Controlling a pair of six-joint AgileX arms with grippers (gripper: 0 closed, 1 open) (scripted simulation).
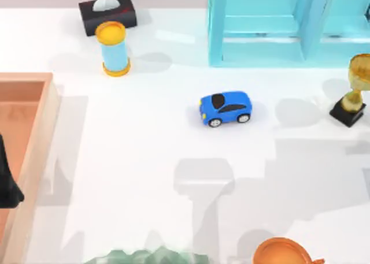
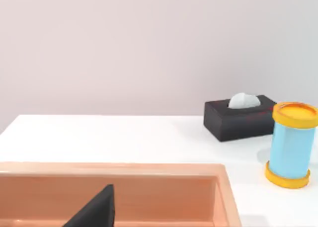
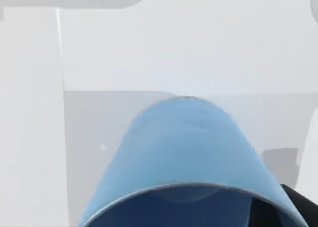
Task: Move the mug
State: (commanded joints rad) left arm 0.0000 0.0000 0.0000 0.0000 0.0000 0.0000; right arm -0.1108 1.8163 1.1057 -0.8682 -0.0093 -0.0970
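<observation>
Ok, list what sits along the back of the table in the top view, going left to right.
Black tissue box → light-blue cylinder with yellow-orange ends → pale blue shelf unit → gold trophy on a black base.

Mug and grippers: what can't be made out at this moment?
- Mug: right wrist view, its mouth cut off by the picture's edge; whether fingers clamp it is hidden.
- Left gripper: a dark tip over the orange tray, cut by the edge.
- Orange vessel: top view, cut off.
</observation>
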